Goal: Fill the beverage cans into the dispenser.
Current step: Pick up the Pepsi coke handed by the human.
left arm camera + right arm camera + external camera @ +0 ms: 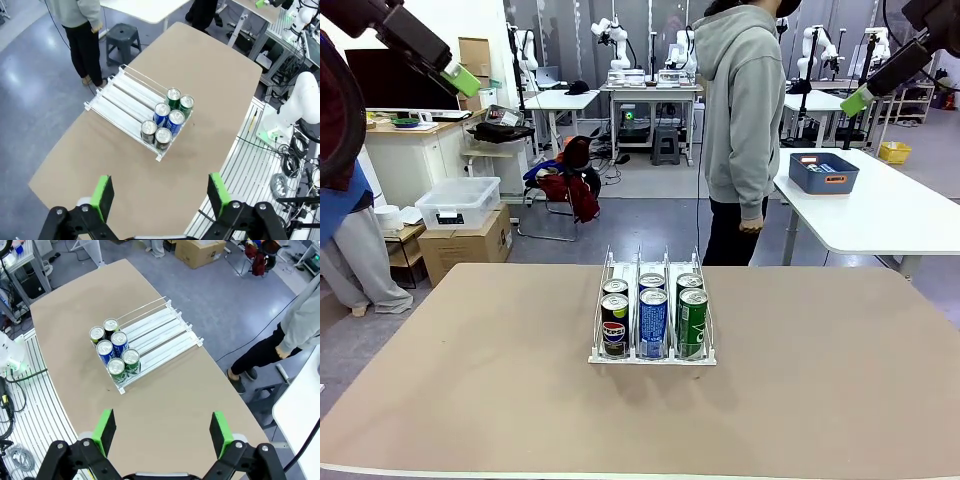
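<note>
Both arms are held high above the table [470, 390]. The left end effector [160, 195] and the right end effector [162, 432] have their green-padded fingers spread wide, and neither grips anything.

Below them, at the middle of the table, stands the clear dispenser [651, 359]. Six beverage cans [653, 322] stand at its near end, two per lane: black on the robot's left, blue in the centre, green on the right. No loose can lies on the table.

The loading step looks finished or paused. Any further move would need a fresh can supplied and a long descent to reach it.

The front view gives the can labels. The wrist views look down on silver tops and on the empty lane length behind the cans.

At the far side a person [745, 110] stands turned away.
</note>
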Robot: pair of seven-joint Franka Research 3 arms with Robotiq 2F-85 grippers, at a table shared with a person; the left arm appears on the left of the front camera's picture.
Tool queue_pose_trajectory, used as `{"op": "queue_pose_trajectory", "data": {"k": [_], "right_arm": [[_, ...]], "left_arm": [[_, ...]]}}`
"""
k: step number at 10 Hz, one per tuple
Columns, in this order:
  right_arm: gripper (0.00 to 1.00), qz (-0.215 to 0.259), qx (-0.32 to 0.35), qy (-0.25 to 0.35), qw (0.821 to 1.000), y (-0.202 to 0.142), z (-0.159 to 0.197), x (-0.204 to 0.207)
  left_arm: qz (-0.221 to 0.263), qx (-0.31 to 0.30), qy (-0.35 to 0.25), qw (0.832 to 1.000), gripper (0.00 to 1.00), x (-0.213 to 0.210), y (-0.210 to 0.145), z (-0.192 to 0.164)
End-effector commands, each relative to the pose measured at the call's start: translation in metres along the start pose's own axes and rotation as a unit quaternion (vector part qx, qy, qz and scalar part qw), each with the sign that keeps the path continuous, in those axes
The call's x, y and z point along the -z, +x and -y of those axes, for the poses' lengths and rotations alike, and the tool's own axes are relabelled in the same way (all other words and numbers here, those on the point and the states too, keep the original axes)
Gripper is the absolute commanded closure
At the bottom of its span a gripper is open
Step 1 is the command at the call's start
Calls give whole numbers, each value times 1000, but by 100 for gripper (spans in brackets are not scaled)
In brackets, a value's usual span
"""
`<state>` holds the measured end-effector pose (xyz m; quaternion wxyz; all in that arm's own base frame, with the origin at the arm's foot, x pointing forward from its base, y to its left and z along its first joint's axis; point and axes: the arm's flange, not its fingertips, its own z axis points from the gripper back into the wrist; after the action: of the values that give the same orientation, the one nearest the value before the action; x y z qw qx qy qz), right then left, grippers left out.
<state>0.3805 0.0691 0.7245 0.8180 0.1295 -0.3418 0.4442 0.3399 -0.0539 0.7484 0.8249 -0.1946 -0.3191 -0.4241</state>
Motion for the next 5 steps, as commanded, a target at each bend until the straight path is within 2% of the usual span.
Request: {"op": "queue_pose_trajectory", "data": {"k": [1,2,3,5], "right_arm": [[0,3,1,6,1000,-2,9,-3],[0,4,23,-8,1000,-2,10,1],[0,1,2,-2,1000,1,3,-1],[0,1,2,-2,1000,1,3,-1]], "left_arm": [[2,0,-2,1000,0,1,-5,-1],[-13,-14,-3,1000,0,5,-6,3],[2,0,1,1000,0,-1,0,0],[2,0,1,1000,0,-1,0,0]]}}
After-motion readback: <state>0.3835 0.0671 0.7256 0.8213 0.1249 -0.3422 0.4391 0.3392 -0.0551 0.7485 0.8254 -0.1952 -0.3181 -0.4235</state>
